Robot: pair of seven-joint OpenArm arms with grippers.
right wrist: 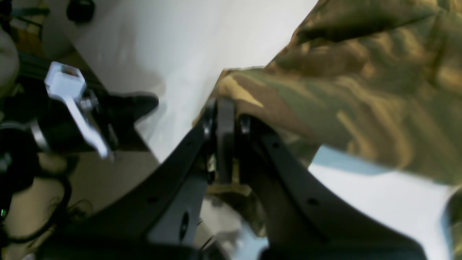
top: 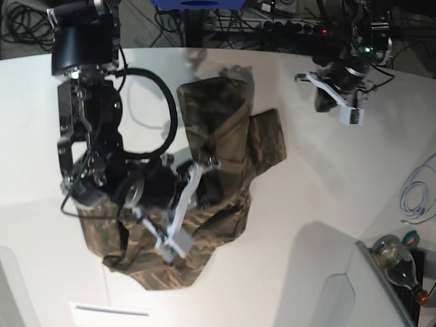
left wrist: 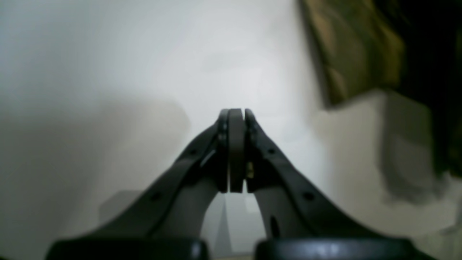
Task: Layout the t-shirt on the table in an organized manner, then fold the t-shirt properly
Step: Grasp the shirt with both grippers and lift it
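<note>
Camouflage t-shirt cloth seems pinched in the clenched right tool; left tool clenched empty.

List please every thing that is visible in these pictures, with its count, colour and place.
t-shirt: one, brown, tan and green camouflage, crumpled on the middle of the table
table: one, white, under everything
cable: one, white, coiled at the table's right edge in the base view
bottle: one, clear with a red cap, lower right corner beyond the table
right pincer: one, black, shut on the t-shirt's edge
left pincer: one, black, shut and holding nothing, above bare table beside the t-shirt
</note>
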